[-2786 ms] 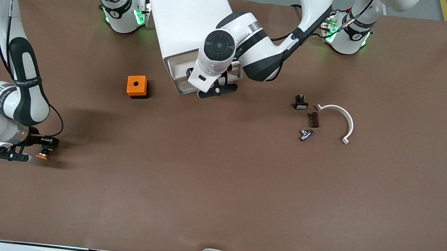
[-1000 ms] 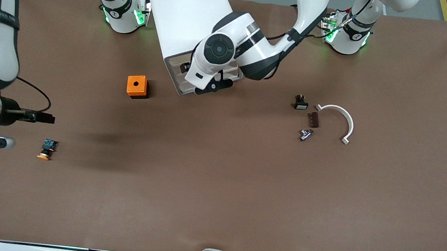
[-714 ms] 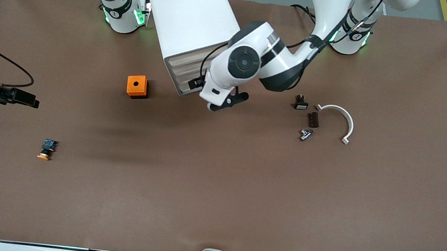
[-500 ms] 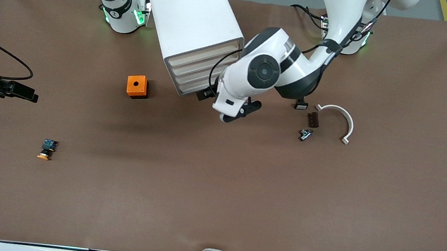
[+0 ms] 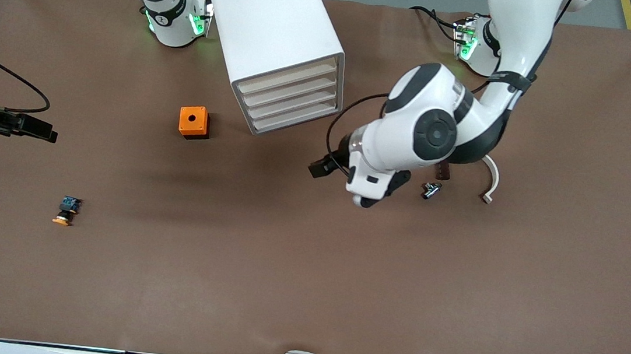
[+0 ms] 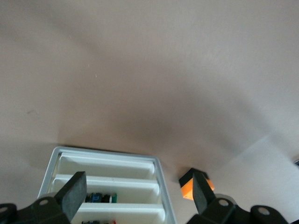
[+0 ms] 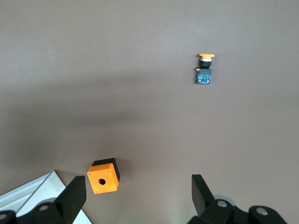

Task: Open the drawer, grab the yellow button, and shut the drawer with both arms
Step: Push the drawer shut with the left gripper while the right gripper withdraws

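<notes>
The button [image 5: 66,210] lies on its side on the bare brown table [image 5: 303,293], nearest to the front camera of all the things and toward the right arm's end, its orange cap pointing toward that camera and its black-and-blue body away from it; nothing touches it, and the right wrist view shows it alone on the mat [image 7: 203,69]. The right gripper [image 5: 33,128] hangs in the air over the table edge at the right arm's end, above and clear of the button, with its two fingers [image 7: 72,196] spread wide and nothing between them. The left gripper [image 5: 321,167] is raised over open table between the cabinet and a small metal fitting [image 5: 431,189]; its fingers [image 6: 74,192] are likewise wide apart and hold nothing. Beside that fitting, partly under the left arm, lies a curved white bracket [image 5: 491,181]. Farther from the camera stands the orange cube [image 5: 193,122] with its round black hole, just beside the tall white cabinet [image 5: 274,38]. The drawer [image 5: 291,76], topmost of the four cream fronts, sits flush with the three below it, shut.
</notes>
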Controlling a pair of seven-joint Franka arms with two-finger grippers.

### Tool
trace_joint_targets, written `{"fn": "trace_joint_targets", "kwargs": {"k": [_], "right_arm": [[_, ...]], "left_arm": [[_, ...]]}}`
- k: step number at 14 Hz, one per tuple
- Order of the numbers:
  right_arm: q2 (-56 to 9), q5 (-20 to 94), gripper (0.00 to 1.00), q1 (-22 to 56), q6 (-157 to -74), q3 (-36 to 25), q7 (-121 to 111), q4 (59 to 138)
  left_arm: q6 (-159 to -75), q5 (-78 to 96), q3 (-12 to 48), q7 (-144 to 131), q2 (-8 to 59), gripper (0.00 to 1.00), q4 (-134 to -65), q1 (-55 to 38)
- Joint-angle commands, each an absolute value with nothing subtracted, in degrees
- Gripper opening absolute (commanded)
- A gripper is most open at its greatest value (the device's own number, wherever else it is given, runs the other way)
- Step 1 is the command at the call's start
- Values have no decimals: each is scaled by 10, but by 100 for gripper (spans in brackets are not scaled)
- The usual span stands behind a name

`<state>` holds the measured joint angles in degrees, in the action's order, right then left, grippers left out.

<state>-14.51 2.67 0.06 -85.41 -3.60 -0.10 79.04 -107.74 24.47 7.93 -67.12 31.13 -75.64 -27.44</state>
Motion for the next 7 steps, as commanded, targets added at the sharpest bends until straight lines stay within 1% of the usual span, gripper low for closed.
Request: {"fn": "trace_joint_targets", "kwargs": {"k": [1,3,4,7], "right_arm": [[-137,23,100,2,-846,-39,9,756],[-133,23,100,-3,-802,-40,9,734],[-133,24,100,-3,-787,-39,8,714],[-119,28,100,-3,-741,-39,18,711]], "left_arm": [[-1073,238,84,-668,290,100,-764,-242],[-1071,234,83,-620,262,100,-762,-215],[-1057,233,81,-595,245,100,-765,-203],[-921,158,83,-438,187,100,-766,-158]]}}
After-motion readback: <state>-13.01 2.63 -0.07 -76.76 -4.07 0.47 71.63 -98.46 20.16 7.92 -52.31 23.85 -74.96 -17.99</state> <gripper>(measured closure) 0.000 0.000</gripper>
